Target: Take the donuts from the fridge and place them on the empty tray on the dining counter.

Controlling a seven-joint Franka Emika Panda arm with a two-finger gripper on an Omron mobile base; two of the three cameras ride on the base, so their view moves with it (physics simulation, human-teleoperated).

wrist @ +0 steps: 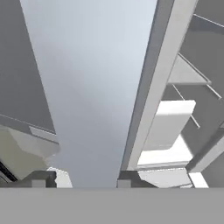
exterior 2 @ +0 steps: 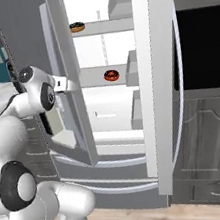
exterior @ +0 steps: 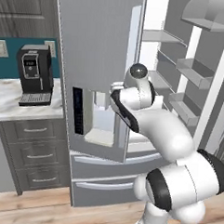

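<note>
The grey steel fridge (exterior: 98, 48) stands with both upper doors swung out, its white inside showing. The tan donut with dark icing (exterior 2: 77, 26) lies on the top shelf, and the dark donut with red-orange icing (exterior 2: 111, 75) on the shelf below. My gripper (exterior 2: 69, 85) is pressed up to the left door's handle, at the height of the water dispenser (exterior: 99, 118). In the hand view my gripper (wrist: 83, 180) is open, with that door's handle running up between the fingertips (wrist: 43, 177). The tray and the dining counter are out of view.
A black coffee machine (exterior: 35, 75) sits on a marble worktop (exterior: 7, 103) over grey drawers (exterior: 35, 151) left of the fridge. The right door (exterior 2: 159, 73) with its shelves (exterior: 195, 71) stands wide open. Dark cabinets (exterior 2: 213, 140) lie beyond it.
</note>
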